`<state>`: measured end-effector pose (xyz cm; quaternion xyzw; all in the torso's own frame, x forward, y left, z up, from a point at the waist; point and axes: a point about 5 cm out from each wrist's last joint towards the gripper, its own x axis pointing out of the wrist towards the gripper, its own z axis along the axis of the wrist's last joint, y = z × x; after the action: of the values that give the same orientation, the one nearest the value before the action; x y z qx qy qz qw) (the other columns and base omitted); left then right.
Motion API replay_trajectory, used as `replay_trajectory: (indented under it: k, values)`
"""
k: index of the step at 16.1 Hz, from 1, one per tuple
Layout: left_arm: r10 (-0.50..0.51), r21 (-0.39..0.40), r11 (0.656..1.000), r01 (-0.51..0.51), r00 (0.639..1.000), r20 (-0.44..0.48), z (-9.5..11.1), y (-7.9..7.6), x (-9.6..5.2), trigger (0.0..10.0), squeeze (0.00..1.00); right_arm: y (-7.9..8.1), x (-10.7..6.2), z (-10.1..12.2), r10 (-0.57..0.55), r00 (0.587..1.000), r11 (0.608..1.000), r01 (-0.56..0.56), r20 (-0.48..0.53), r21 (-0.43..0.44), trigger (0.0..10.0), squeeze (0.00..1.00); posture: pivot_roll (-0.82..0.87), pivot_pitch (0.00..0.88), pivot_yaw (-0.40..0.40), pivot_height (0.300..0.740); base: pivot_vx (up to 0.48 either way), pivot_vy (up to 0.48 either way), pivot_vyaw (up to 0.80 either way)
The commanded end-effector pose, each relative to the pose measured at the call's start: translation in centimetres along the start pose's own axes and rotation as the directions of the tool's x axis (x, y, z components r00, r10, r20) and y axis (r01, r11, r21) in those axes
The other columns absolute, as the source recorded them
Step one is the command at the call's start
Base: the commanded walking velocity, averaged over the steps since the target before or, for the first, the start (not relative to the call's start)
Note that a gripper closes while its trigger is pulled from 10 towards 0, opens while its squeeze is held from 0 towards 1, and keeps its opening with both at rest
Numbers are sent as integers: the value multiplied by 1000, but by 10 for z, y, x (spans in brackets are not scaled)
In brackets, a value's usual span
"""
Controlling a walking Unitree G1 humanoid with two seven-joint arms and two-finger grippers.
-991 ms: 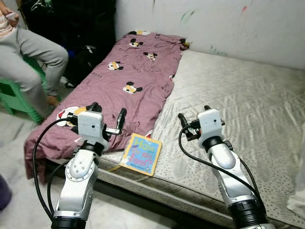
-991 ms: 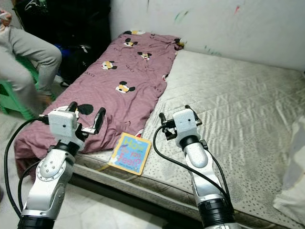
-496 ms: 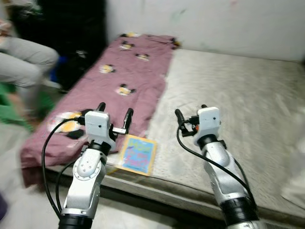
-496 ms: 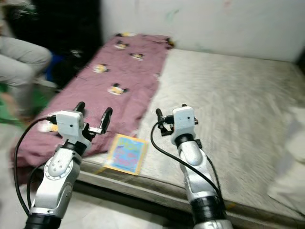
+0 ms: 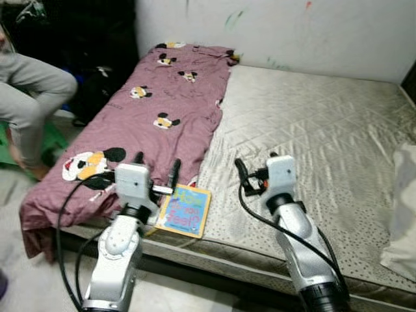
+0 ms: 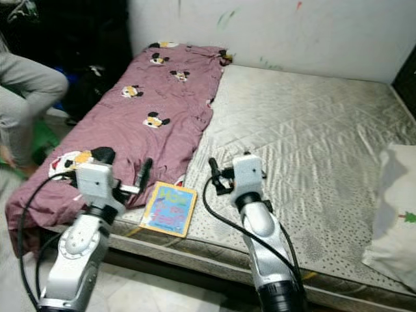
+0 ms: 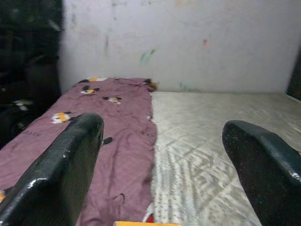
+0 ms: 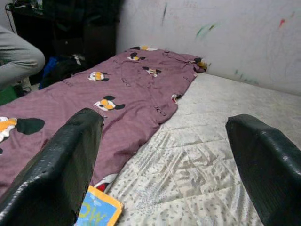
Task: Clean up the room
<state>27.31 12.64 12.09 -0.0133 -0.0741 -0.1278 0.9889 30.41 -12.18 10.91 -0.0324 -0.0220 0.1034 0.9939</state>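
Right wrist view: book (image 8: 97, 211) corner (blue) | left claw (image 5: 156, 170), right claw (image 5: 255, 170) spread.

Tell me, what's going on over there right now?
Left gripper and right gripper both open, empty, hovering over the mattress edge. Picture book lies between them, beside the purple blanket. Nothing blocking it.

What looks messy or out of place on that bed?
A colourful book lies at the mattress's near edge, its corner past the rim. The purple blanket sits bunched along one side, drooping off the edge. Paint marks streak the wall.
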Motion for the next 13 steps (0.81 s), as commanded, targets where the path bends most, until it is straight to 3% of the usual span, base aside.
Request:
replay_trajectory:
  k: [1,4,10,13]
  values:
    - [-29,-6,1000,29,1000,-3,2,-5,1,10000,0,-1,-3,2,-11,1000,1000,11,9,5,10000,0,-97,0,22,740,0,0,0]
    - [-75,-6,997,75,997,2,3,-10,-1,10000,0,5,-8,1,17,1000,1000,-17,13,-3,10000,0,-88,0,9,740,0,0,0]
    - [-13,-22,1000,13,1000,-16,3,-6,-10,10000,0,14,-2,6,72,997,997,-72,22,-7,10000,0,-47,0,-32,740,0,0,0]
    - [-23,-44,999,22,999,-25,2,-10,-11,10000,0,12,-4,6,56,998,998,-56,20,-11,10000,0,-68,0,-27,740,0,-301,0]
